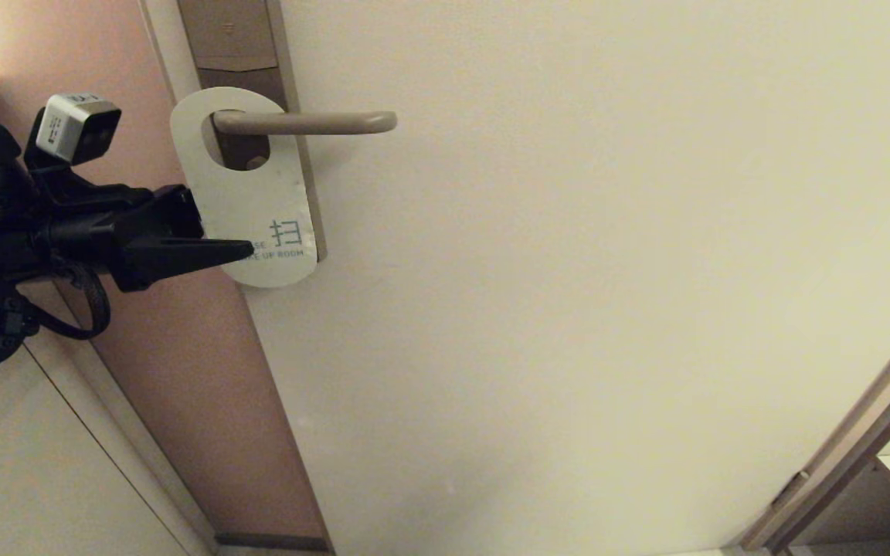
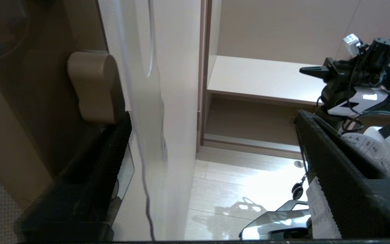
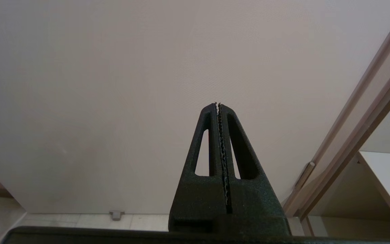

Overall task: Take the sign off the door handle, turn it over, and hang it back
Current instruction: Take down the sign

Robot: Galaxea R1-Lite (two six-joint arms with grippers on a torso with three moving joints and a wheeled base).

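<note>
- Sign [image 1: 248, 197] hangs on the door handle [image 1: 306, 122], its oval hole looped over the bar close to the tall brown plate [image 1: 238, 46], near the hinge-free edge of the door [image 1: 568, 270].
- Its pale face looks out into the room, with teal lettering about making up the room low on the card.
- From where I stand the left gripper [image 1: 205, 251] reaches in level from beside the door edge, at the lower part of the card, next to the printed words.
- Its jaws are spread wide; the wrist view shows one finger [image 2: 103, 159] on the door side of the card and the other [image 2: 344, 176] well out on the room side, so the card's edge lies between them with nothing pinched yet.
- The right gripper [image 3: 218, 142] is parked away from the work, pointing at the bare door, jaws pressed together and empty.
- I'd judge the sign light, thin and fairly stiff, likely smooth enough to slide in a loose pinch, and free to swing on the bar.
- A firm pinch on the solid lower half looks best; the narrow band around the hole would bend more easily.
- To come off, the hole has to travel along the bar past its rounded end.
</note>
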